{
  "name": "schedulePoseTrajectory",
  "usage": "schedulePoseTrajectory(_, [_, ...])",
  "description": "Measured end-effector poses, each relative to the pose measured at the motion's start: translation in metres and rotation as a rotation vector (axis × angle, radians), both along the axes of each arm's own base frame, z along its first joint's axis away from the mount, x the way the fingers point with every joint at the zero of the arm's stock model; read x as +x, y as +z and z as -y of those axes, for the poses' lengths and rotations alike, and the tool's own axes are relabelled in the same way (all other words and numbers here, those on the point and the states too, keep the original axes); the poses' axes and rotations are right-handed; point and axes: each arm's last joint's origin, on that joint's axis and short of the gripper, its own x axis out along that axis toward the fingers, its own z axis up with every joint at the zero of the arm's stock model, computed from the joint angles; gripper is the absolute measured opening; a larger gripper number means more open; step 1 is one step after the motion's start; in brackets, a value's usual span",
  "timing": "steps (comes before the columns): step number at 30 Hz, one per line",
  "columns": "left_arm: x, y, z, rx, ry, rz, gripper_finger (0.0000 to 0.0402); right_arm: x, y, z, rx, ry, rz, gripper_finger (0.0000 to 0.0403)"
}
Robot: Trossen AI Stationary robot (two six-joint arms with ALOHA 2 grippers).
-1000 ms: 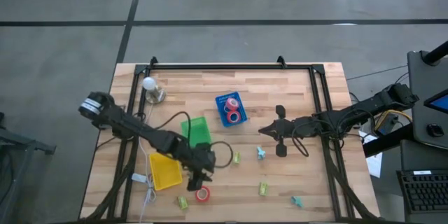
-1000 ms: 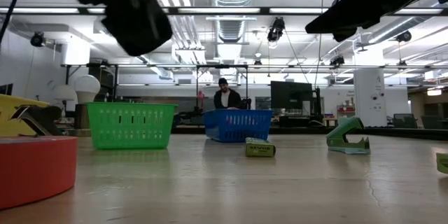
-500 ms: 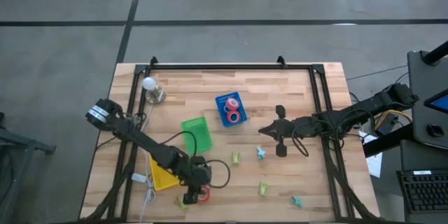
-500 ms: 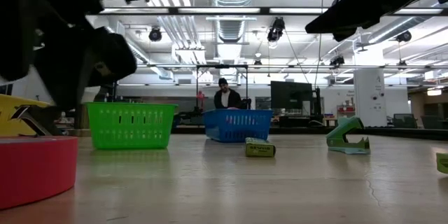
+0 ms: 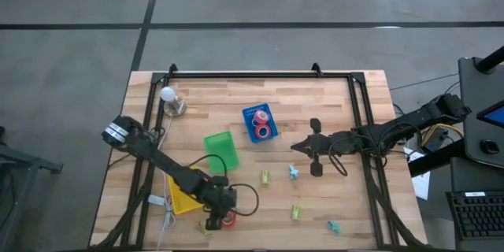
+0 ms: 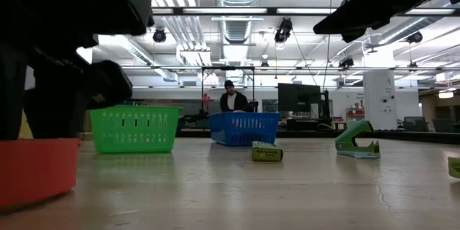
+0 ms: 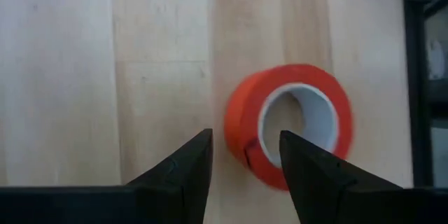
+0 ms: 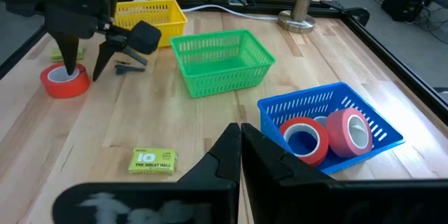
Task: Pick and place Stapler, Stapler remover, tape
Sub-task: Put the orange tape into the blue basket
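A red tape roll [image 7: 236, 115] lies flat on the table near its near edge [image 5: 229, 219], and it also shows in the right wrist view [image 8: 63, 84]. My left gripper [image 7: 242, 141] is open above it, pointing down. One finger stands over the roll's hole and the other outside the wall [image 8: 82, 64]. I cannot tell whether either finger touches the roll. My right gripper [image 5: 296, 148] is shut and hovers over the table's right half, holding nothing [image 8: 240, 134]. Teal staple removers [image 5: 293, 172] [image 5: 334, 225] lie on the wood.
A blue bin [image 5: 260, 122] holds red tape rolls. A green bin [image 5: 220, 150] and a yellow bin [image 5: 185, 193] sit near my left arm. Small yellow-green boxes [image 5: 266, 177] [image 5: 297, 213] [image 5: 205, 227] lie about. A lamp [image 5: 169, 98] stands at the far left. A person sits beyond the table.
My left gripper has moved toward the table's near edge and come down over the red tape roll, its fingers now on either side of the roll's wall. The roll has stayed in place. My right arm has kept still.
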Motion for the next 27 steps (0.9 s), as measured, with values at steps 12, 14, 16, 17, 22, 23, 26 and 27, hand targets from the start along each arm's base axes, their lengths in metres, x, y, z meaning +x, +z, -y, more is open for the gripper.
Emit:
schedulePoseTrajectory(12, [0.005, -0.006, 0.001, 0.013, 0.017, 0.018, 0.0135, 0.0, 0.0, 0.0, 0.0, 0.0, 0.001, 0.0008])
schedulePoseTrajectory(14, [0.005, -0.004, -0.001, 0.033, 0.035, 0.034, 0.0111, 0.0, 0.0, 0.0, 0.001, 0.0, 0.002, 0.0009])
schedulePoseTrajectory(16, [0.005, -0.003, -0.002, 0.052, 0.07, 0.05, 0.0081, 0.0, 0.0, 0.0, 0.001, 0.0, 0.004, 0.0009])
schedulePoseTrajectory(17, [0.006, -0.002, -0.003, 0.061, 0.098, 0.058, 0.0066, 0.0, 0.0, 0.0, 0.002, 0.0, 0.005, 0.0009])
schedulePoseTrajectory(22, [0.011, 0.002, -0.013, 0.1, 0.204, 0.103, 0.0039, 0.0, 0.0, 0.0, 0.002, 0.0, 0.006, 0.0009])
schedulePoseTrajectory(23, [0.012, 0.004, -0.015, 0.115, 0.224, 0.117, 0.0039, 0.0, 0.0, 0.0, 0.002, 0.0, 0.005, 0.0008])
schedulePoseTrajectory(26, [0.016, 0.01, -0.023, 0.189, 0.296, 0.187, 0.0041, 0.0, 0.0, 0.0, 0.002, 0.0, 0.006, 0.0009])
schedulePoseTrajectory(27, [0.017, 0.012, -0.026, 0.232, 0.32, 0.222, 0.0048, 0.0, 0.0, 0.0, 0.002, 0.0, 0.006, 0.0009])
